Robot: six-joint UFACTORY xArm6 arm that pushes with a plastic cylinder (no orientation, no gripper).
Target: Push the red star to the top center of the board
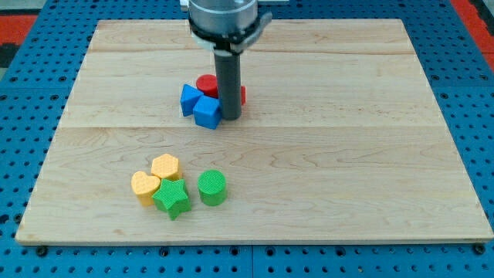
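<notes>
A red block, probably the red star, shows only as a sliver at the rod's right side; the rod hides most of it. A red cylinder sits just to the rod's left, behind two blue blocks, one to the left and a blue cube nearer the view's bottom. The four blocks form one tight cluster above the board's centre. My tip rests on the board at the cluster's lower right, against the blue cube's right side.
A second group lies at the view's lower left: a yellow hexagon, a yellow heart, a green star and a green cylinder. A blue perforated table surrounds the board.
</notes>
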